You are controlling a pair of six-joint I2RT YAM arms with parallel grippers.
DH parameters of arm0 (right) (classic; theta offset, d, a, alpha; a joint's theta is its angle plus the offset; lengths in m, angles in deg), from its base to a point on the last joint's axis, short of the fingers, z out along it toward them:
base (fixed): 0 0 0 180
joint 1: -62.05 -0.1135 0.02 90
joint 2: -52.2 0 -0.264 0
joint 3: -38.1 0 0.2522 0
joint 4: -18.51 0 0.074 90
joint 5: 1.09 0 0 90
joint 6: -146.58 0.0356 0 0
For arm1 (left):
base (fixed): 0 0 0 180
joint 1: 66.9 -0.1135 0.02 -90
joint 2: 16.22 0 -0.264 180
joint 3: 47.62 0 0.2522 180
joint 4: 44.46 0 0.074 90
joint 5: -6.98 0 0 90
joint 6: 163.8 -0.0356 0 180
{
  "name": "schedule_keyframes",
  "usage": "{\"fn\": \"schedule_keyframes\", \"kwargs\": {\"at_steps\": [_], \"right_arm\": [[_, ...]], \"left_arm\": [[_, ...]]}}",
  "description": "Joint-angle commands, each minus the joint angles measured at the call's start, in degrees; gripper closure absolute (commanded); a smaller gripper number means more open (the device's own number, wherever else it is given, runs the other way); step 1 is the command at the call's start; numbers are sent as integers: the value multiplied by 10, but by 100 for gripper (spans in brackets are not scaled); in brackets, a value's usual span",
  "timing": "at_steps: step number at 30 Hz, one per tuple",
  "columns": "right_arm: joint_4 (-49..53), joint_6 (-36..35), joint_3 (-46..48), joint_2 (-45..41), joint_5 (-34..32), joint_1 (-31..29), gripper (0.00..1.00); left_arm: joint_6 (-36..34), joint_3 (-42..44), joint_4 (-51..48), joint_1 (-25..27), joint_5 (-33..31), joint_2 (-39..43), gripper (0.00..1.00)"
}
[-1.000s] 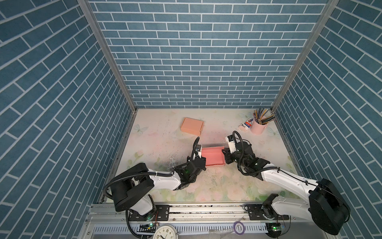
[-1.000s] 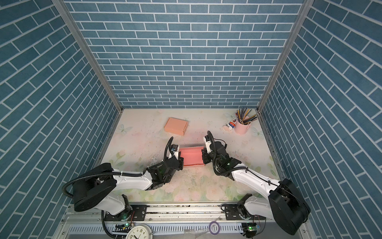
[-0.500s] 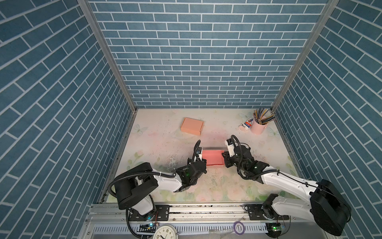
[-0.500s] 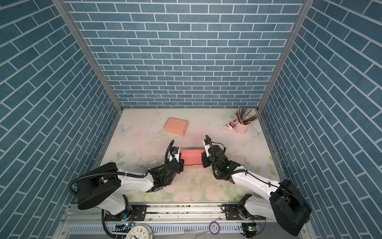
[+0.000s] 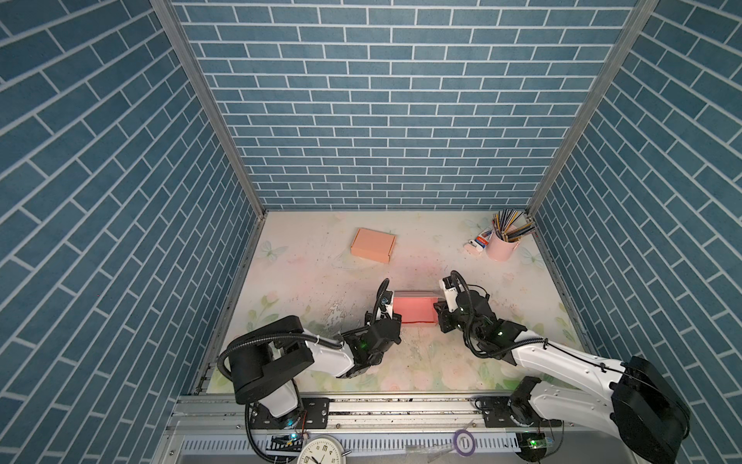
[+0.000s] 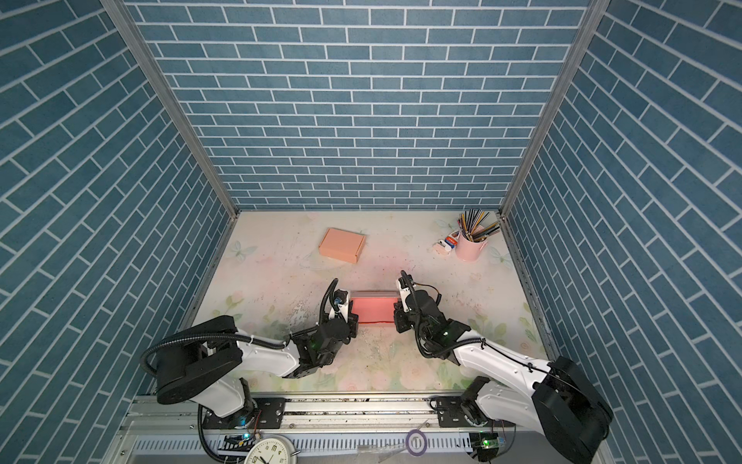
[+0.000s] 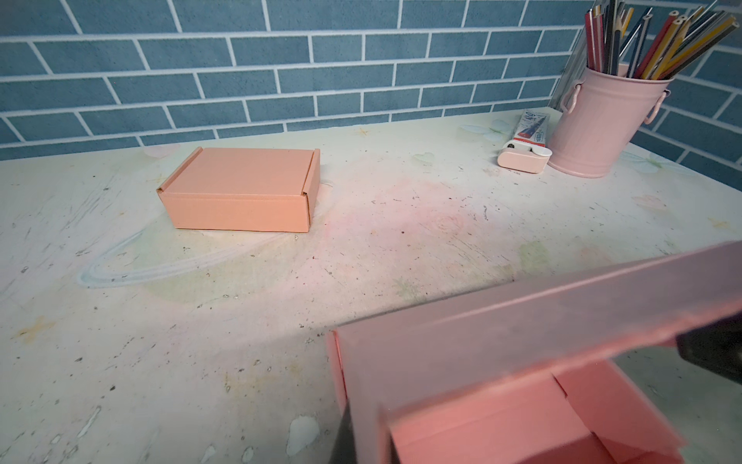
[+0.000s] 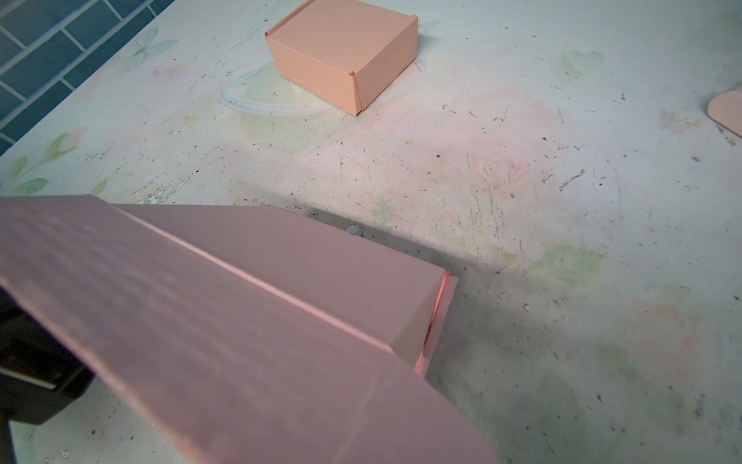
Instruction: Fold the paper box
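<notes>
The paper box (image 5: 415,307) (image 6: 373,307) is pink and stands half built at the middle of the table, its lid leaning over the open tray. My left gripper (image 5: 391,318) (image 6: 351,318) is at its left end. In the left wrist view the left gripper (image 7: 367,442) is shut, and a dark finger (image 7: 345,438) lies against the outside of the box's side wall (image 7: 361,385). My right gripper (image 5: 438,317) (image 6: 397,317) is at the right end. The lid panel (image 8: 225,321) covers the lower left of the right wrist view and partly hides the fingers, with its flap running in between them.
A folded peach box (image 5: 373,245) (image 7: 241,189) (image 8: 345,52) lies at the back left. A pink cup of pencils (image 5: 502,247) (image 7: 594,124) stands at the back right with a glue tube (image 7: 532,128) and a small pink case (image 7: 522,158) beside it. Blue brick walls close three sides.
The box's lid has tipped forward over the tray, so the box looks shorter from above. Both grippers have stayed at its two ends with only slight shifts.
</notes>
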Motion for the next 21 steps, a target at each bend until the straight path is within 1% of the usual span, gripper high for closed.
{"fn": "schedule_keyframes", "kwargs": {"at_steps": [1, 7, 12, 15, 18, 21], "right_arm": [[8, 23, 7, -14, -13, -4, 84], [12, 35, 26, -31, -17, -6, 83], [31, 52, 33, -60, -26, -19, 80], [46, 65, 36, -85, -30, -28, 74], [61, 80, 37, -116, -18, -29, 67], [77, 92, 30, -149, -5, -35, 57]], "left_arm": [[0, 7, 3, 14, -1, -26, 100], [-2, 5, 6, 20, -7, -31, 100], [0, 3, 3, 24, 0, -38, 100], [3, 1, 1, 23, 3, -40, 100], [6, -1, -3, 23, 5, -40, 100], [8, -2, -6, 23, 12, -41, 100]]}}
